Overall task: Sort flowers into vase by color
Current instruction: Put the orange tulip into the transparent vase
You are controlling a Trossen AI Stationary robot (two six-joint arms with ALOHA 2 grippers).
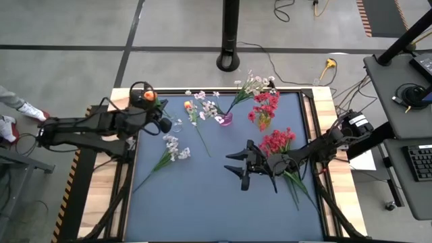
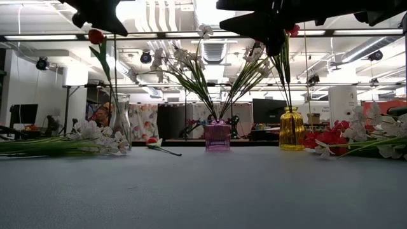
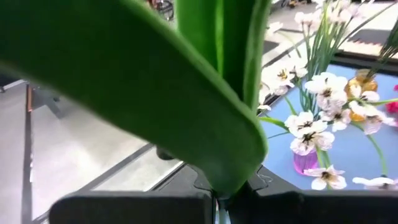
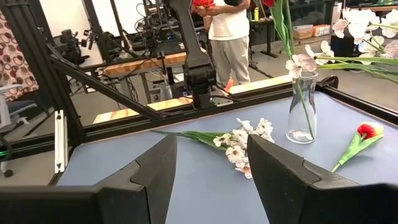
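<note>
Three vases stand toward the mat's far edge: a clear vase at about ten o'clock from the mat's centre, a purple vase near twelve holding white sprays, and a yellow vase at about one o'clock holding red blossoms. The left gripper is at about ten o'clock, right beside the clear vase, its fingers pressed together on the stem of an orange tulip; the left wrist view is filled by that flower's green leaf. In the low view the tulip's bud hangs above the clear vase, with the stem running down toward its mouth; whether the stem is inside cannot be told. The right gripper is just right of centre, at about three o'clock, fingers spread and holding nothing, above bare mat. Loose flowers lie on the mat: a white spray at nine o'clock, a pale spray with a second tulip at eleven, and a red cluster at three beside the right arm. Beyond the table, the right wrist view shows a person.
</note>
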